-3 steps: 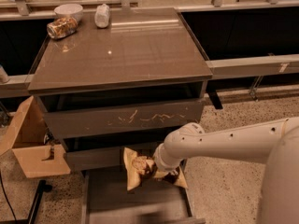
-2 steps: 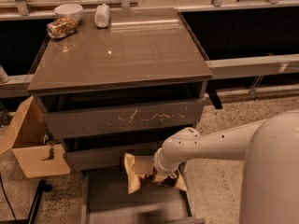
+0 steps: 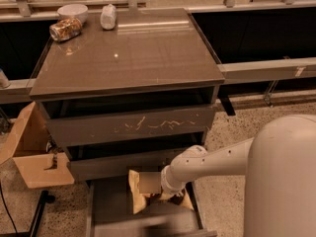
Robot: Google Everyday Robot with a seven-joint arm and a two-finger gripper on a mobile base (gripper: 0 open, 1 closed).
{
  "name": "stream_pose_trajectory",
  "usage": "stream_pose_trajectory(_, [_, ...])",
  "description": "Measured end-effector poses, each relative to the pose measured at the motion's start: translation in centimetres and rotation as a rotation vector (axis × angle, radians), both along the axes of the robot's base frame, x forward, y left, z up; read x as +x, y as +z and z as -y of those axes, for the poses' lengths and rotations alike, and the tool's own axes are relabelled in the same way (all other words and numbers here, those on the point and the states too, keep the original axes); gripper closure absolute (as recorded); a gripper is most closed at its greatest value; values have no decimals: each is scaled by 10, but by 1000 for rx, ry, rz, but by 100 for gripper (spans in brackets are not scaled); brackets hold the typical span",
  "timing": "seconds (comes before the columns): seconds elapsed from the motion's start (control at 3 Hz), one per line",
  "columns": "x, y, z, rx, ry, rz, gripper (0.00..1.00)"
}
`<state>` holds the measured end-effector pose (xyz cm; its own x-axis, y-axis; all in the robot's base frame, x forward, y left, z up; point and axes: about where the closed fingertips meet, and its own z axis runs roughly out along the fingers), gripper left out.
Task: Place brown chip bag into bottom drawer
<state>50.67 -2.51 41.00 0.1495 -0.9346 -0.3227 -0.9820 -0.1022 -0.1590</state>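
**Bag at the open bottom drawer, arm reaching in low**

Nearest me, lower right: the robot's broad white body [image 3: 284, 181]. Its arm [image 3: 217, 159] runs left and down to the foot of the cabinet.

The end effector [image 3: 159, 195] sits at the tip of that arm, low over the pulled-out bottom drawer [image 3: 112, 204], right up against the brown chip bag [image 3: 139, 191]. It is clamped on the bag.

The bag is crumpled and tilted. One tan-yellow end sticks up to the left of the wrist and another shows to its right. It is over the rear half of the drawer floor, close under the closed front above. I cannot tell if it rests on the floor or hangs just clear.

The drawer floor is flat grey-brown, with thin rails down each side.

To the left, on the speckled floor, an open cardboard box [image 3: 34, 154] stands beside the cabinet.

Higher up, a closed drawer front [image 3: 148, 126] bears pale scratch marks, with a dark open gap above it.

On the desk [image 3: 133, 58], at the far left corner: a shiny speckled can [image 3: 65, 28] lying on its side, a pale bowl [image 3: 72, 11] just behind it, and a small white bottle [image 3: 107, 16] near both.
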Motion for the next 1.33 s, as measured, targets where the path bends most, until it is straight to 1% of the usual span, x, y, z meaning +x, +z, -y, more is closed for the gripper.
stream_pose_trajectory(0.33, [-2,-31,-12,21,21,0,100])
stream_pose_trajectory(1.0, [8,-87,-33,16,66,17,100])
stream_pose_trajectory(1.33, [9,-123,-44,7,80,-4,100])
